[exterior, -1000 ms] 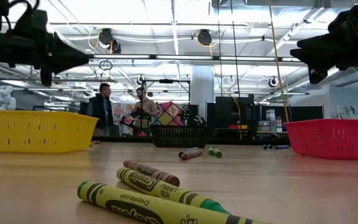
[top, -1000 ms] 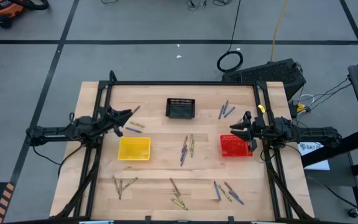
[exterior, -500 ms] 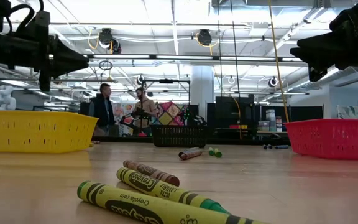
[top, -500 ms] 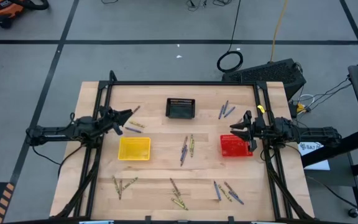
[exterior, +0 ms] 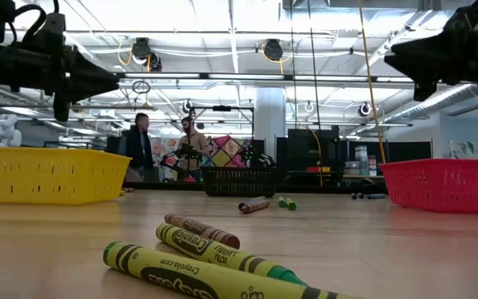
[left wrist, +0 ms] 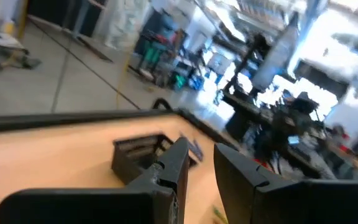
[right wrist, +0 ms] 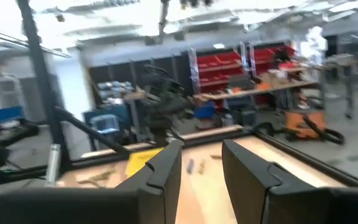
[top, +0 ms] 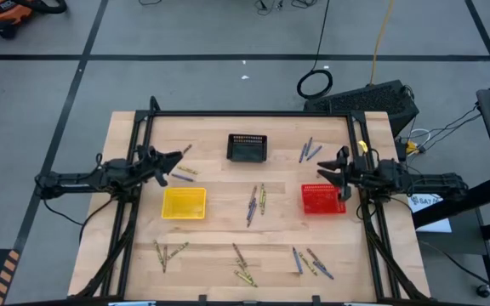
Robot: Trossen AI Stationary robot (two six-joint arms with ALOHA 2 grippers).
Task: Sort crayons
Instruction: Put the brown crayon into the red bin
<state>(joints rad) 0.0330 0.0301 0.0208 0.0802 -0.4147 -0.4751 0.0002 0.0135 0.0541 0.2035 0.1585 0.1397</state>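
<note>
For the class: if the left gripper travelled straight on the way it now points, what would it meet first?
The left gripper is open and empty, pointing across the table toward the black basket. That basket seems first in line, though the gripper may pass above it; depth is unclear.

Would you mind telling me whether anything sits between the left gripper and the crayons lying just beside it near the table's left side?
Nothing visible does. The left gripper hangs open above the table, and the nearest crayons lie on bare wood right beside its tips. The yellow basket sits further toward the front edge, out of that path.
</note>
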